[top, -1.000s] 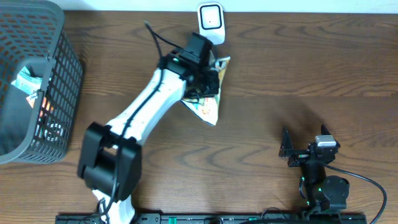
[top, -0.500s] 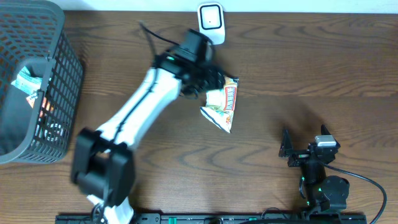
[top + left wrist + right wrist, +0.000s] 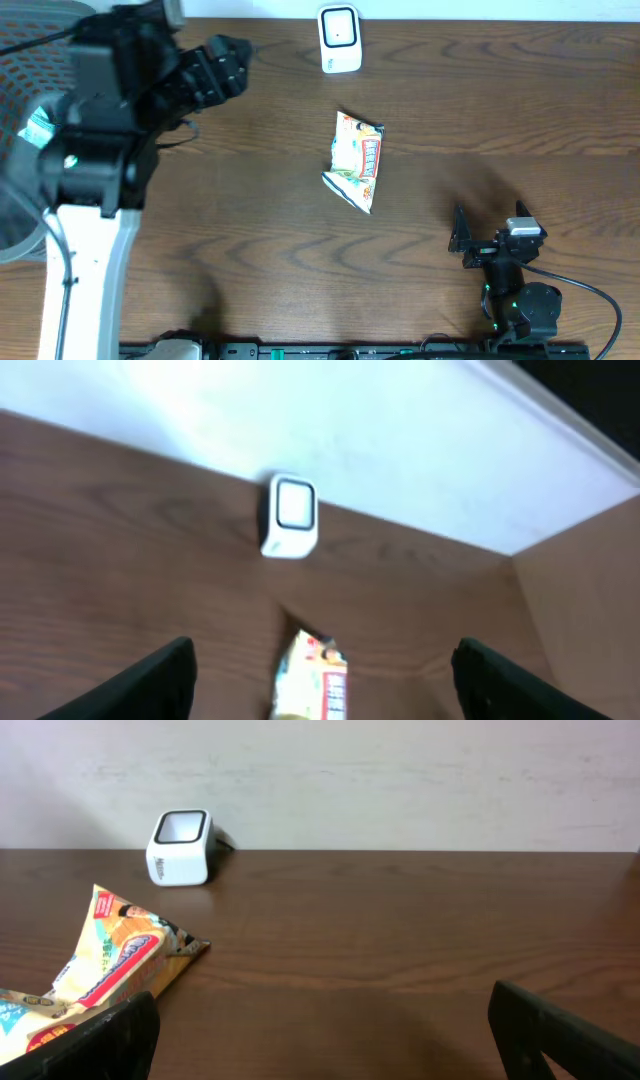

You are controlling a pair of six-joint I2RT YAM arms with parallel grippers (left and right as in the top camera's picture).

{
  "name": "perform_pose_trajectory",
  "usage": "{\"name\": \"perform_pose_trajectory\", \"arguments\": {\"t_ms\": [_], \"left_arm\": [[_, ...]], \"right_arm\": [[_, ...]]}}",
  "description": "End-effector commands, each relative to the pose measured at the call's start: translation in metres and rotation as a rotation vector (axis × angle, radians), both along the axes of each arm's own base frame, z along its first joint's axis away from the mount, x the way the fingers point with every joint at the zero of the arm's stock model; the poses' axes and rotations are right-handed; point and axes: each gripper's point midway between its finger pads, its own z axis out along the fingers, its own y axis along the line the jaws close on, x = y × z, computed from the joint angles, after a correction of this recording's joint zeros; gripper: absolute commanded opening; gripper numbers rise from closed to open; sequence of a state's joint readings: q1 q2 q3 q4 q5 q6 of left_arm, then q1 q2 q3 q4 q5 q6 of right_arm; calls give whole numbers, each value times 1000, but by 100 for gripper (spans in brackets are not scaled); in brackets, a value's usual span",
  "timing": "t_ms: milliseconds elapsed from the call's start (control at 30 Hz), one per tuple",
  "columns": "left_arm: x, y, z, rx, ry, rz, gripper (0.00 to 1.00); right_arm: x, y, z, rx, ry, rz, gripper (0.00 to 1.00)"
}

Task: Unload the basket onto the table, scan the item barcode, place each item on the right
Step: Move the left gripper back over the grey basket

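The item, a yellow and white snack packet [image 3: 357,160], lies flat on the wooden table in front of the white barcode scanner [image 3: 340,38]. Nothing touches it. My left gripper [image 3: 228,62] hangs high above the table's far left, open and empty. From the left wrist view, the packet [image 3: 310,680] shows far below between the fingers [image 3: 150,685], with the scanner [image 3: 292,517] beyond. My right gripper [image 3: 488,228] rests open near the front right. Its view has the packet [image 3: 100,970] at the left and the scanner [image 3: 180,847] further back.
A dark mesh basket [image 3: 15,215] stands at the left edge, mostly hidden behind my raised left arm, with a packaged item [image 3: 38,128] in it. A white wall [image 3: 400,780] runs behind the scanner.
My left gripper opened and let go of the packet, which now lies right of and in front of the scanner. The left arm rose and swung left. The right arm stayed still.
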State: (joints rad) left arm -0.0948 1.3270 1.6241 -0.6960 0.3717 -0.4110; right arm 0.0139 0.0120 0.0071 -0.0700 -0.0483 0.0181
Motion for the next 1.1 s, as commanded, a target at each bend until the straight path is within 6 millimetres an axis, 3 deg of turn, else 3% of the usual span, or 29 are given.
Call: {"name": "perform_pose_trajectory", "arguments": {"t_ms": [0,500,600,767,900,1067], "left_arm": [[-12,14,16,14,-41,23,95],[-14,22,39,58,-146,29,95],[-14,22,53,64,-175,26,95],[-19,31,96,125,-261,30,95],[-17,65,124,188,-301,129,99],[-16,152,138,281,-311,471,100]], "right_arm": [[0,-3,0,10,-1,-13,99],[0,-3,0,11,-1,-13,99],[0,-3,0,10,-1,-13,99],[0,-3,0,11,-1,-13,99],[0,-3,0,10,-1,-13,99],[0,-3,0,10,-1,-13,99]]}}
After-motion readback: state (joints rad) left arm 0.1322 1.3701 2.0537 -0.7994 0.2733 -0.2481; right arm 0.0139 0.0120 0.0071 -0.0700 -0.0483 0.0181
